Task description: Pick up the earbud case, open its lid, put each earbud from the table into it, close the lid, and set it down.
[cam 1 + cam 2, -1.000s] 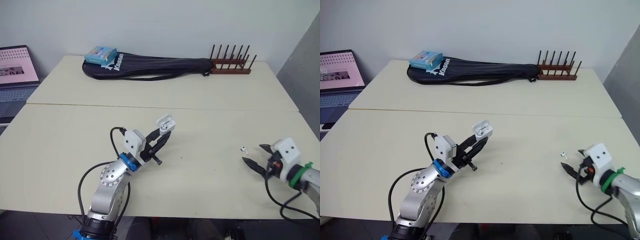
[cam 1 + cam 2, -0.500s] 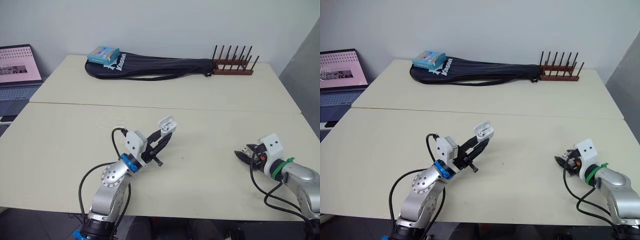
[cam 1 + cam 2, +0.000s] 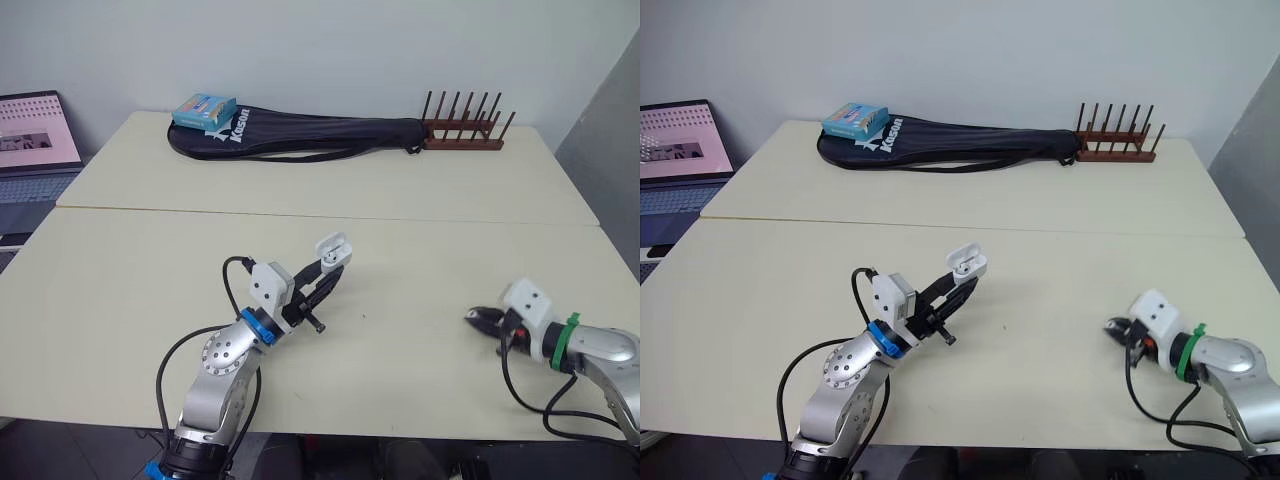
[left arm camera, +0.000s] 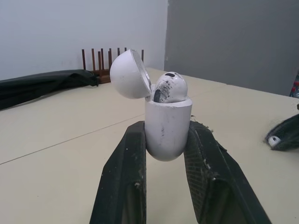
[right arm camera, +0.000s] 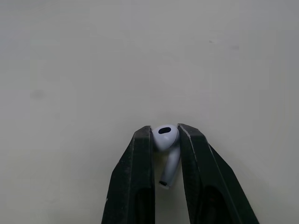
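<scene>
Your left gripper (image 3: pixel 322 280) clamped the earbud case (image 4: pixel 168 133) by its body, its lid (image 4: pixel 128 74) hinged open; one earbud (image 4: pixel 169 87) sat in the case. Well to the right of the case, your right gripper (image 3: pixel 472 318) pinched the second earbud (image 5: pixel 167 140) over the table (image 3: pixel 420 230).

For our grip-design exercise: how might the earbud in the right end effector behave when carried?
Probably light: the earbud looks tiny in the right end effector. Its smooth, rounded head may slip or pivot, since only that looks pinched.
</scene>
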